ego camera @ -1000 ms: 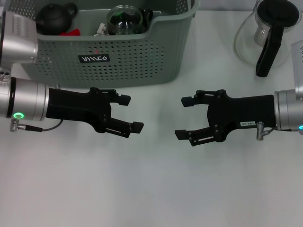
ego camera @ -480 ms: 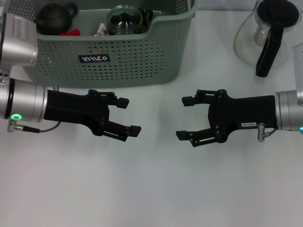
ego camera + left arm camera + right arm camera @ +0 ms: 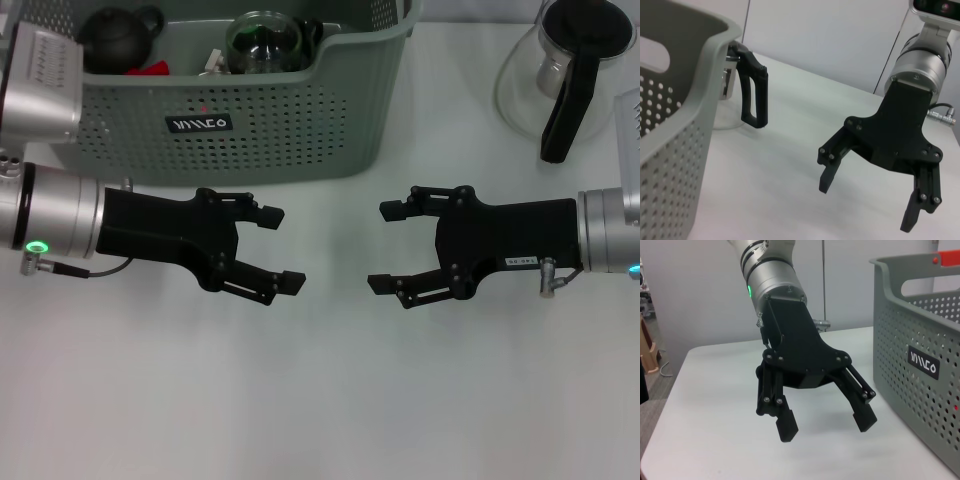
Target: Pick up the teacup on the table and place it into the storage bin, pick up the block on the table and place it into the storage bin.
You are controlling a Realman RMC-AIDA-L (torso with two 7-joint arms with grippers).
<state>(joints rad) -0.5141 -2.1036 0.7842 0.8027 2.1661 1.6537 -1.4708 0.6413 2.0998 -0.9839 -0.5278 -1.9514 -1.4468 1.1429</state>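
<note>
Left tool [image 3: 277,248]: mine, hovering over the white table [image 3: 320,400] just in front of the storage bin; its fingers are spread wide with nothing between them. It also shows in the right wrist view [image 3: 826,423], hanging beside the bin's perforated wall.
Right tool [image 3: 385,246]: mine too, facing the left one across a bare gap, fingers likewise spread and holding nothing. The left wrist view [image 3: 867,202] shows it above the table.
Storage bin [image 3: 280,130]: grey-green, perforated, at the far side of the table on my left, its small black label [image 3: 199,124] facing me.
Inside the bin: a dark teapot [image 3: 115,38] at the left end, a round clear glass piece with a dark inside [image 3: 264,40] near the middle, and a small red thing [image 3: 152,69] between them. I cannot tell whether the red thing is the block.
Teacup: I cannot pick it out for certain among the things in the bin.
Glass pot [image 3: 565,70]: clear, with a black handle, standing on the table to my far right, well apart from the bin.
</note>
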